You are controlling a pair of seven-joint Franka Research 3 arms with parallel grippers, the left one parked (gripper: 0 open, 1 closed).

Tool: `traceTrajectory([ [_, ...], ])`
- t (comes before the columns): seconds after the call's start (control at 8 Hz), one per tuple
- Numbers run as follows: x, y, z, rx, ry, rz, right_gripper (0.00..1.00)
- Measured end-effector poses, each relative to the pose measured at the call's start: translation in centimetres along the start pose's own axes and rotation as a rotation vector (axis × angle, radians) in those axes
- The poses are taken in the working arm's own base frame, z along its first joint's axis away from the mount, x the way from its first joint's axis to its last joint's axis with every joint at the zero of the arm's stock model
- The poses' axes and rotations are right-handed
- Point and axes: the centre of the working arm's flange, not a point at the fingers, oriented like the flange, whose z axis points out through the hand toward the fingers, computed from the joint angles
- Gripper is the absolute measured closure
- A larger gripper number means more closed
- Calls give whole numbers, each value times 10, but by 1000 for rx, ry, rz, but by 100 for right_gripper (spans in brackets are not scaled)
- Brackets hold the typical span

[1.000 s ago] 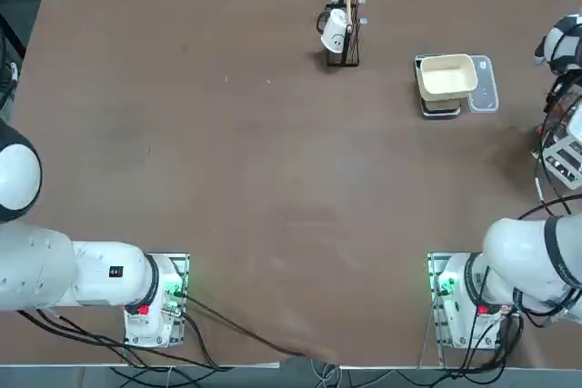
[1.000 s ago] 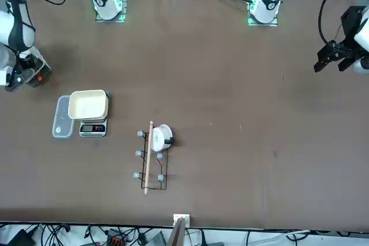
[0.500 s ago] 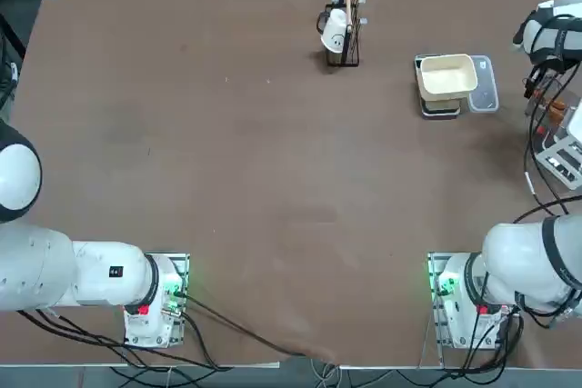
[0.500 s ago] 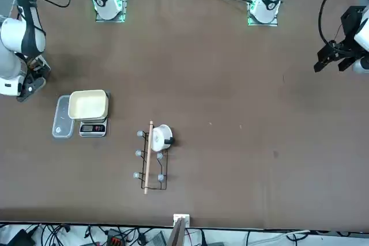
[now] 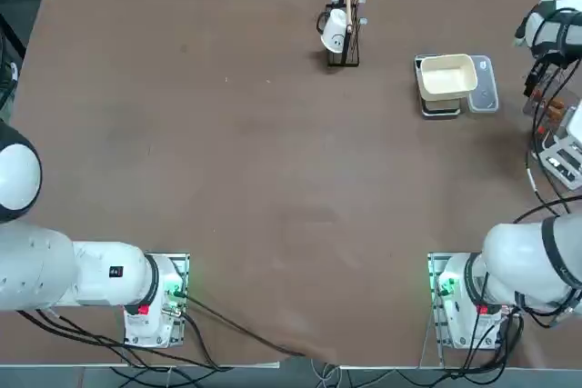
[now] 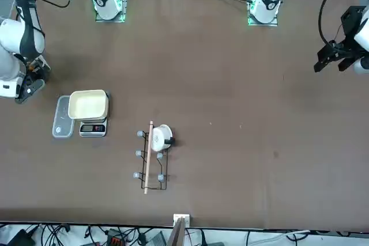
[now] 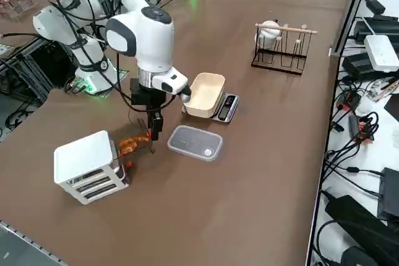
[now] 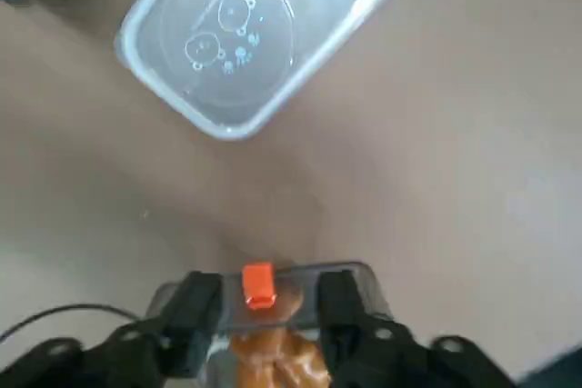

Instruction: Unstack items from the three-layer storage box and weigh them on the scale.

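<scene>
Right gripper now spread (earlier shut), straddling drawer; scale unmoved.

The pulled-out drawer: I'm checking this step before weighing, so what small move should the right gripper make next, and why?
Probably lower into the pulled-out drawer and close on a reddish-brown roll. The right gripper stands open just above it, the roll lies between its fingers, and the cream bowl on the scale holds nothing.
</scene>
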Motion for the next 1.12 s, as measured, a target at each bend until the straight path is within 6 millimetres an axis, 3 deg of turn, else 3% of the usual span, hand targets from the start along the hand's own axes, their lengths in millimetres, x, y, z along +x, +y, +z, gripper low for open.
traceTrajectory([
  [0.12, -3, 6, -18, 5, -17, -11, 13],
  [0.25, -7, 10, -36, -1, -21, -43, 3],
  [0.38, -18, 13, -46, 2, -23, -83, 5],
  [0.5, -34, 16, -45, 20, -30, -109, 7],
  [0.88, -69, 21, 4, 99, -40, -88, 19],
  [1.12, -64, 19, 28, 129, -8, -73, 19],
])
